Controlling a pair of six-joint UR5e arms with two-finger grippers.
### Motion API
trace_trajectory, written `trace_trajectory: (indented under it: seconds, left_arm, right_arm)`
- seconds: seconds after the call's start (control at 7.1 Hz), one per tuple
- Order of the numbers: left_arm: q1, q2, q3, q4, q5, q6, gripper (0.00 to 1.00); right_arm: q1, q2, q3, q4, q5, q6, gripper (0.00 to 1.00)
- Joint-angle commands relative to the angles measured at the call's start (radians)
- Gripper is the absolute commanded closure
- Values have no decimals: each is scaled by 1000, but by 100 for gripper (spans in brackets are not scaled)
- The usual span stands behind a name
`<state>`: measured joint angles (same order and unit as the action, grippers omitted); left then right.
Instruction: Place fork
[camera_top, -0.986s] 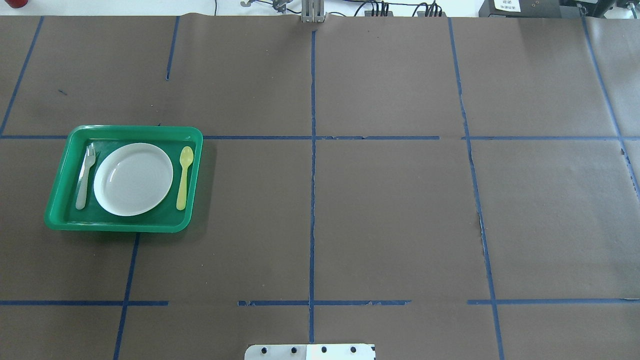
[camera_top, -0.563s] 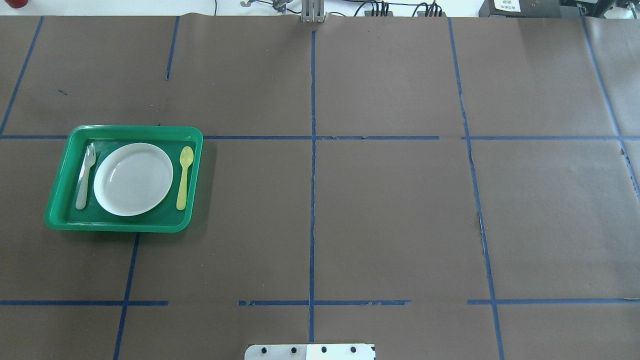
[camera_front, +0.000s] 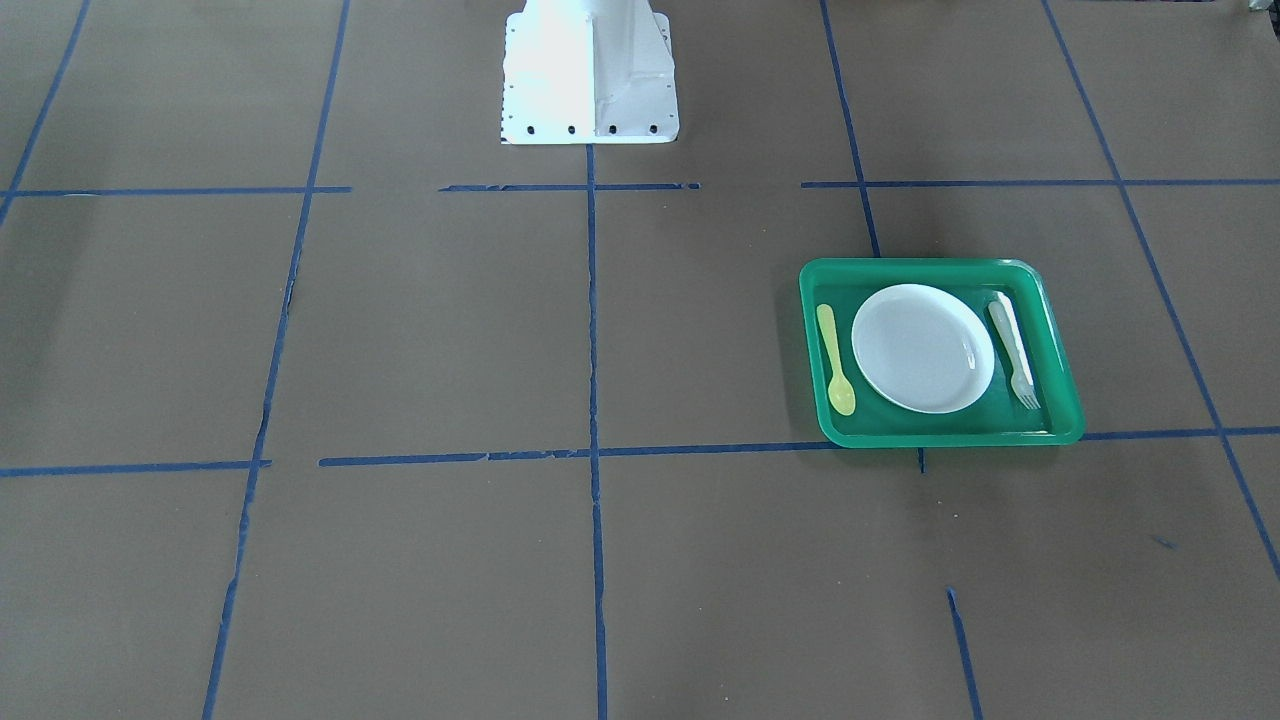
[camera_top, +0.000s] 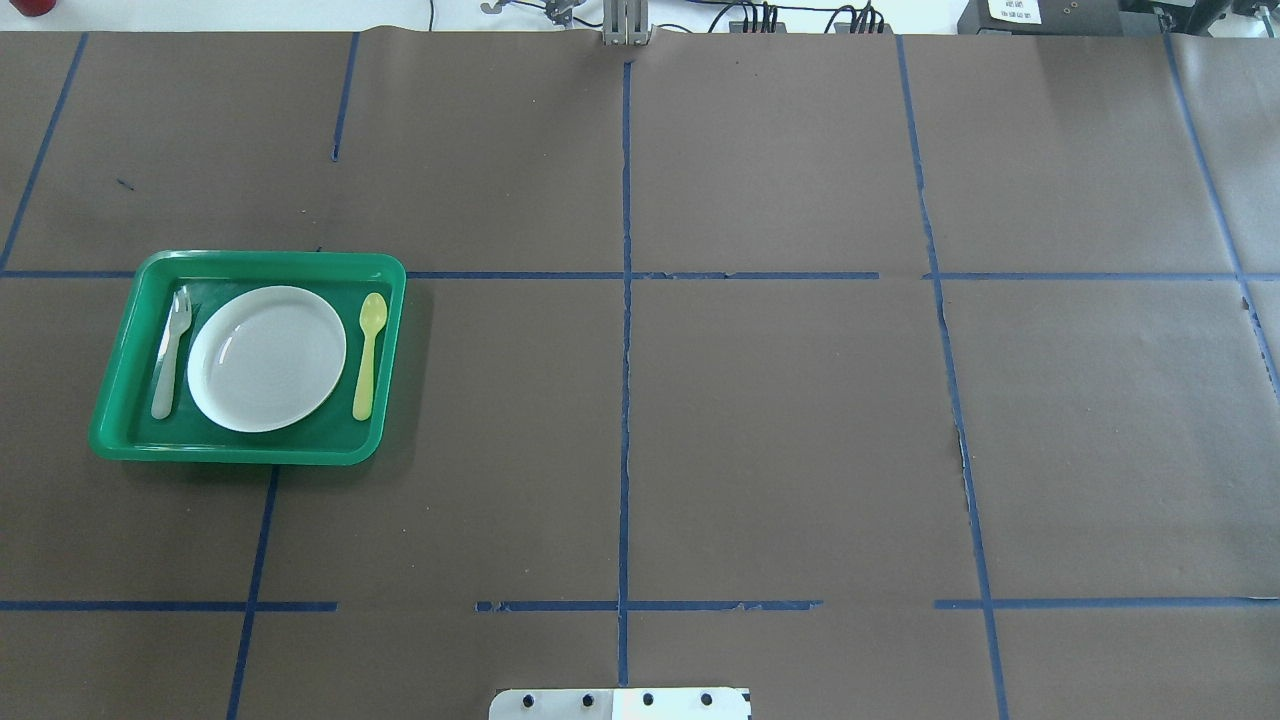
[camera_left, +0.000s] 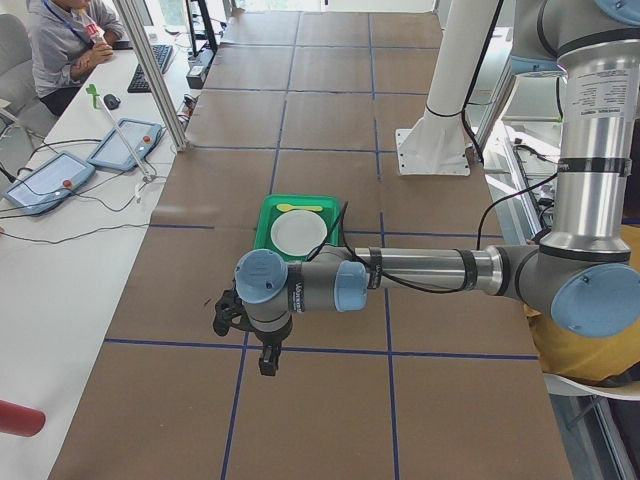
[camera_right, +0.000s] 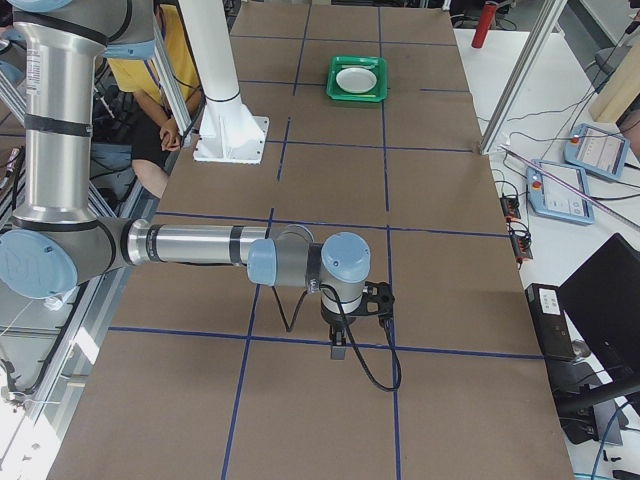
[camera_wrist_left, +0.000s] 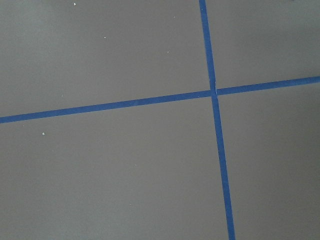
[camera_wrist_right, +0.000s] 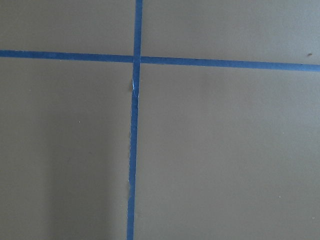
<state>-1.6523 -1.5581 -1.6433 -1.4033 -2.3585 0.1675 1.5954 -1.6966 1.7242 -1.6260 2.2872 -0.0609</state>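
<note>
The pale translucent fork (camera_top: 170, 355) lies flat in the green tray (camera_top: 250, 259), along its left side, tines pointing away from me. It also shows in the front-facing view (camera_front: 1012, 350). A white plate (camera_top: 266, 358) sits in the tray's middle, and a yellow spoon (camera_top: 368, 355) lies to its right. My left gripper (camera_left: 268, 362) shows only in the exterior left view, hanging over bare paper short of the tray. My right gripper (camera_right: 338, 350) shows only in the exterior right view, far from the tray. I cannot tell whether either is open or shut.
Brown paper with blue tape lines covers the table (camera_top: 780, 420). The white robot base (camera_front: 588, 70) stands at the middle of my edge. Both wrist views show only paper and tape crossings. Aluminium posts (camera_left: 150, 70) and operator tablets (camera_left: 125, 145) line the far side.
</note>
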Motion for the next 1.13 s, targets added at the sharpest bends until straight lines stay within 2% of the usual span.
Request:
trace_trajectory:
  seconds: [0.0, 0.14, 0.42, 0.99]
  left_arm:
    - [-14, 24, -110, 159, 11, 3, 0]
    - [-12, 20, -89, 135, 8, 4, 0]
    - [-11, 29, -21, -58, -1, 0, 0]
    - [-12, 9, 16, -74, -1, 4, 0]
  right_arm:
    - [0, 0, 0, 0, 0, 0, 0]
    - [0, 0, 0, 0, 0, 1, 0]
    - [0, 0, 0, 0, 0, 0, 0]
    - [0, 0, 0, 0, 0, 0, 0]
